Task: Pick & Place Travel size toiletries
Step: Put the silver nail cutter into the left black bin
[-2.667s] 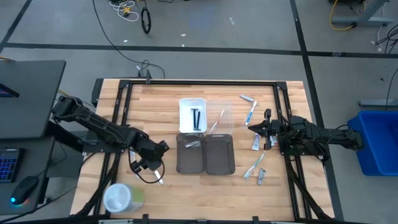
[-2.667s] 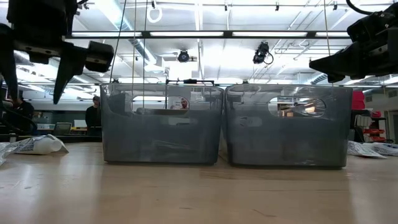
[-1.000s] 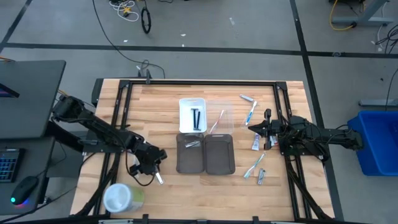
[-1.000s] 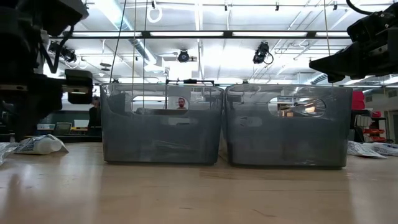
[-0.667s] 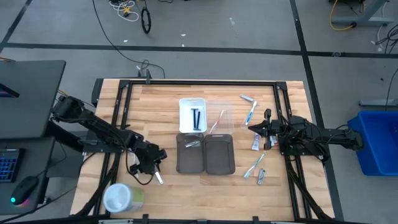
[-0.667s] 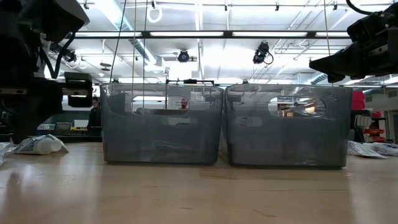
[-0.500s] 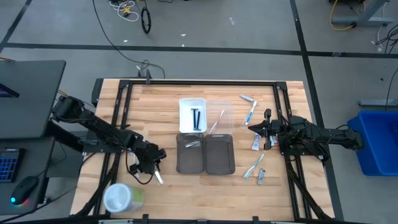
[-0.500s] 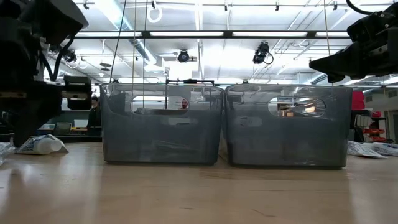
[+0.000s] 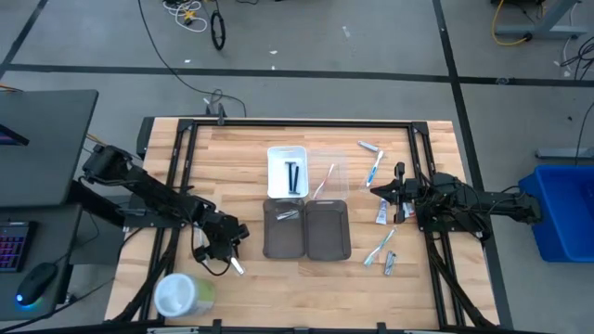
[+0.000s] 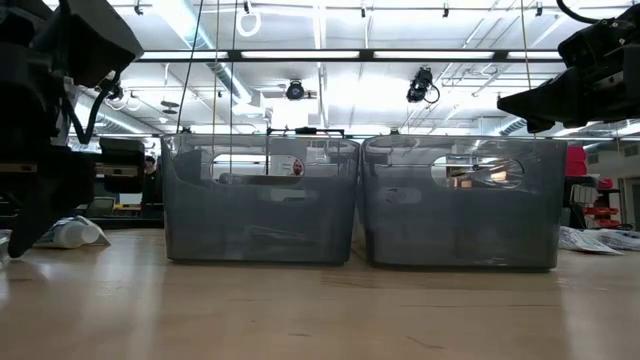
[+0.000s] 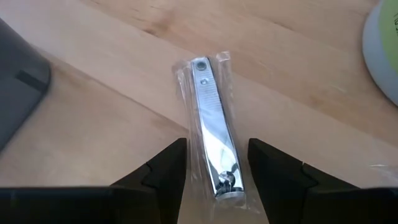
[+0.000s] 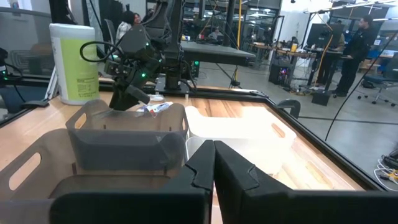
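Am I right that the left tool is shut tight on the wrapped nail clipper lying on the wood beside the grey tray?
Not quite. The left tool is open: in the left wrist view its fingers stand apart on either side of the wrapped nail clipper, with a gap at each side. The rest holds: the clipper lies on the wood, beside the grey tray.

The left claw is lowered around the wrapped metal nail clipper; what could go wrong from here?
1. The shiny metal nail clipper in clear plastic wrap lies flat on the wooden table. The open left claw straddles only its end, so closing may pinch just the wrap, and it could slip out.
2. The clipper sits at a slight angle between the fingers, so it may twist when squeezed.
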